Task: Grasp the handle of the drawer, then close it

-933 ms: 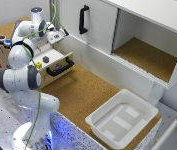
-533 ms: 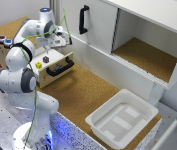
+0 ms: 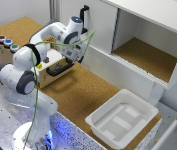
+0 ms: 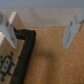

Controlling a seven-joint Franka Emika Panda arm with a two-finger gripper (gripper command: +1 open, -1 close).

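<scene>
The drawer (image 3: pixel 52 75) is a small pale wooden box that sticks out from a wooden unit at the exterior view's left. Its front panel carries the handle (image 3: pixel 59 68), a short black horizontal bar. My gripper (image 3: pixel 77 56) hangs just above the drawer's right end, close to the handle and not touching it. In the wrist view the gripper (image 4: pixel 41 32) is open and empty, with one finger over the drawer's front and the other over the cork surface. A black edge (image 4: pixel 27 47) and pale wood with a blue pattern show beside one finger.
A white cabinet (image 3: pixel 103 30) stands behind, with an upright black pull (image 3: pixel 84 14) on its door and an open compartment (image 3: pixel 143 52). A white plastic tub (image 3: pixel 120 117) sits on the cork at the front right. Coloured buttons (image 3: pixel 7 42) top the wooden unit.
The gripper has moved to the exterior view's right, from above the wooden unit to just over the drawer's front end. It stays open.
</scene>
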